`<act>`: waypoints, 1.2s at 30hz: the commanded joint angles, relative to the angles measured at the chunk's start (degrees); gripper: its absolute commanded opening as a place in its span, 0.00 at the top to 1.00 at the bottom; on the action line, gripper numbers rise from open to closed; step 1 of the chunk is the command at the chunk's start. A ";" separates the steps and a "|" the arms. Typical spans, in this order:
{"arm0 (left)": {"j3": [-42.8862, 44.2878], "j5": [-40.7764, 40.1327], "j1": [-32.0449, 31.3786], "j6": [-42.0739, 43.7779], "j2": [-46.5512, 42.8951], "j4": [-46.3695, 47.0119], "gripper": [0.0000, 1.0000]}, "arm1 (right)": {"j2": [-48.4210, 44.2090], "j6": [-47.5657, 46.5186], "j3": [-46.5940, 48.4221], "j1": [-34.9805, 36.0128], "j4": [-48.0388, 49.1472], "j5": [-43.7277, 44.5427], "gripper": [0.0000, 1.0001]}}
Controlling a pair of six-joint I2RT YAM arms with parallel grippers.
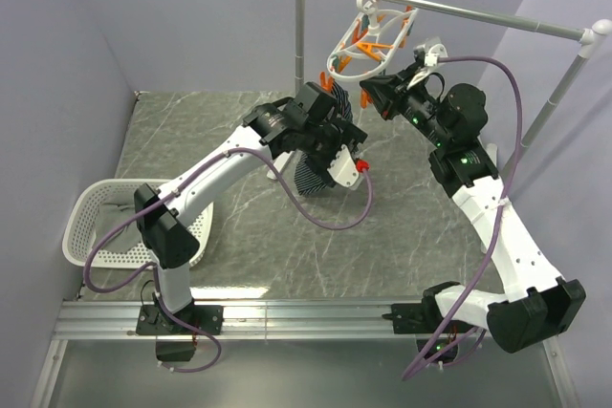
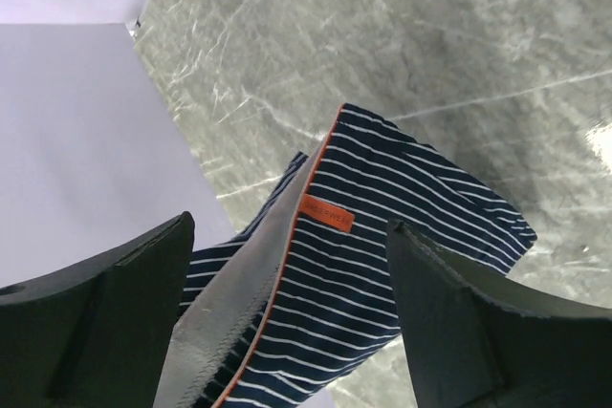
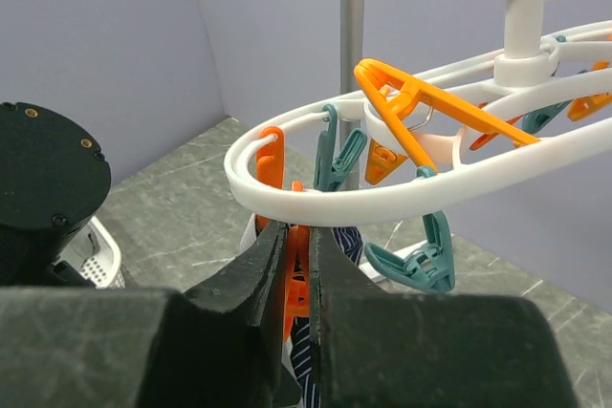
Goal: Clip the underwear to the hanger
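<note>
The underwear (image 1: 317,177), navy with thin white stripes and orange trim, hangs below the hanger (image 1: 368,40), a white oval ring with orange and teal pegs hooked on the rail. My left gripper (image 1: 330,126) is beside the cloth. In the left wrist view its jaws stand wide apart (image 2: 292,226) and the underwear (image 2: 382,236) hangs between and beyond them. My right gripper (image 1: 368,95) is under the hanger's near rim. In the right wrist view it (image 3: 296,231) is shut on an orange peg (image 3: 299,269) below the white ring (image 3: 382,203), with striped cloth (image 3: 302,356) at the peg's lower end.
The grey metal rail stand (image 1: 449,2) spans the back right; its pole (image 3: 352,45) stands behind the hanger. A white laundry basket (image 1: 91,231) holding a grey-green cloth (image 1: 120,207) sits at the table's left edge. Purple walls close the left and back.
</note>
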 commanded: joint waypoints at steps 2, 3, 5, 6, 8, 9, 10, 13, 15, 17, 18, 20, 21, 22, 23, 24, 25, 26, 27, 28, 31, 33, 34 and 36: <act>1.07 -3.33 -0.63 2.60 0.06 0.61 0.17 | -0.22 -0.44 3.14 0.87 -1.12 2.69 1.00; 1.33 -3.94 -0.64 3.04 0.15 0.52 0.19 | -0.22 -0.53 3.23 1.04 -1.29 2.69 1.00; 2.47 -4.73 -0.55 3.66 1.29 0.17 0.19 | 0.04 -0.88 4.19 1.48 -2.17 3.40 1.00; 3.09 -5.61 -0.63 3.74 1.73 -0.70 0.19 | 0.21 -0.97 4.46 1.57 -2.35 3.57 1.00; 5.45 -6.49 -0.55 4.27 3.74 -2.37 0.19 | 0.30 -1.06 4.98 1.84 -2.79 3.92 1.00; 6.08 -6.93 -0.63 4.19 4.37 -2.99 0.19 | 0.30 -1.06 5.07 1.92 -2.88 4.19 1.00; 6.69 -7.46 -0.64 4.27 5.16 -3.52 0.19 | 0.39 -1.06 5.16 2.27 -2.96 4.71 1.00; 6.79 -8.34 -0.72 4.27 5.51 -2.56 0.18 | 0.30 -1.24 5.16 2.45 -3.32 5.33 1.00; 7.13 -9.39 -0.90 4.27 6.04 -2.47 0.18 | 0.30 -1.59 5.16 2.80 -3.58 5.77 1.00; 7.75 -11.14 -1.25 4.36 6.83 -2.55 0.17 | 0.30 -2.11 5.25 3.15 -3.93 6.47 1.00; 8.01 -11.85 -1.42 4.27 7.01 -2.47 0.17 | 0.30 -2.29 5.25 3.24 -4.02 6.56 1.00; 8.63 -13.43 -1.86 3.75 7.62 -2.03 0.17 | 0.30 -2.29 5.25 3.33 -3.93 6.65 1.00; 8.63 -14.05 -1.95 3.57 7.80 -1.68 0.16 | 0.39 -2.55 5.25 3.42 -4.11 6.56 1.00; 8.54 -14.58 -2.04 3.22 7.89 -1.07 0.16 | 0.39 -2.64 5.34 3.59 -4.11 6.56 1.00; 8.02 -15.71 -2.13 3.22 7.89 -0.02 0.16 | 0.30 -2.82 5.25 3.68 -4.20 6.65 1.00; 7.76 -16.42 -2.22 3.31 7.97 0.43 0.16 | 0.30 -2.82 5.16 3.77 -4.20 6.65 1.00; 7.49 -17.30 -2.39 3.83 8.15 0.61 0.16 | 0.39 -2.99 5.16 3.77 -4.28 6.65 1.00; 7.14 -18.00 -2.57 4.18 8.50 0.78 0.16 | 0.39 -2.99 5.08 3.95 -4.37 6.65 1.00; 7.31 -19.14 -2.66 4.62 8.68 0.09 0.16 | 0.30 -2.99 4.99 3.86 -4.37 6.56 1.00; 7.75 -19.67 -2.74 5.32 9.03 -0.61 0.22 | 0.30 -2.91 4.90 4.03 -4.37 6.74 1.00; 11.17 -21.43 -2.92 6.12 11.74 -4.73 0.43 | 0.13 -2.91 4.72 3.95 -4.28 7.09 1.00; 13.72 -22.66 -2.92 6.64 12.98 -7.20 0.52 | 0.13 -2.82 4.72 4.03 -4.28 6.92 1.00; 14.43 -23.62 -2.83 6.91 13.94 -9.04 0.66 | 0.13 -2.90 4.81 4.03 -4.28 6.91 1.00; 16.01 -23.29 -2.75 6.47 14.39 -10.20 0.83 | 0.21 -2.91 4.81 4.03 -4.11 7.09 1.00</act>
